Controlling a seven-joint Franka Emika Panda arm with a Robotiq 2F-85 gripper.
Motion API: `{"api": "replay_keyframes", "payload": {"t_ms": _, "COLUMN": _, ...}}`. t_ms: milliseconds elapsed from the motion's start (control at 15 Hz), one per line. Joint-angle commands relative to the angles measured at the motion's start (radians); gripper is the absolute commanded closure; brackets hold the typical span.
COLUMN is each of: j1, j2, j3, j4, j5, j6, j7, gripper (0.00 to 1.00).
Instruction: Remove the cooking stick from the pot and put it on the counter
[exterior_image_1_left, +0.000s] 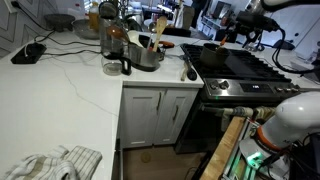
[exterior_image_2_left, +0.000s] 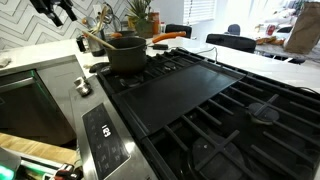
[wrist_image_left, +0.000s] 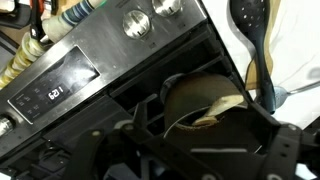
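The small dark pot stands on the black stove at its far corner; it also shows in an exterior view and from above in the wrist view. The pale tan cooking stick leans in the pot with its end sticking out over the rim. Its tan end lies inside the pot in the wrist view. My gripper hangs above the pot, open and empty. Its dark fingers frame the pot in the wrist view. The white counter lies beside the stove.
A dark-headed spoon lies on the counter by the stove edge, seen also in an exterior view. A steel pot, bunched wooden utensils and a cloth are on the counter. Stove knobs line the front.
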Motion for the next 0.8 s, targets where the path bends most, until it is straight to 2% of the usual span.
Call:
{"api": "replay_keyframes", "payload": {"t_ms": 0, "j1": 0.028, "j2": 0.047, "j3": -0.021, "j4": 0.036, "j5": -0.017, "j6": -0.013, "j7": 0.026, "gripper": 0.0}}
{"api": "replay_keyframes", "payload": {"t_ms": 400, "j1": 0.041, "j2": 0.161, "j3": -0.07, "j4": 0.117, "j5": -0.009, "j6": -0.009, "j7": -0.029, "gripper": 0.0}}
{"api": "replay_keyframes", "payload": {"t_ms": 733, "j1": 0.062, "j2": 0.255, "j3": -0.158, "j4": 0.18, "j5": 0.032, "j6": -0.005, "j7": -0.125, "gripper": 0.0}}
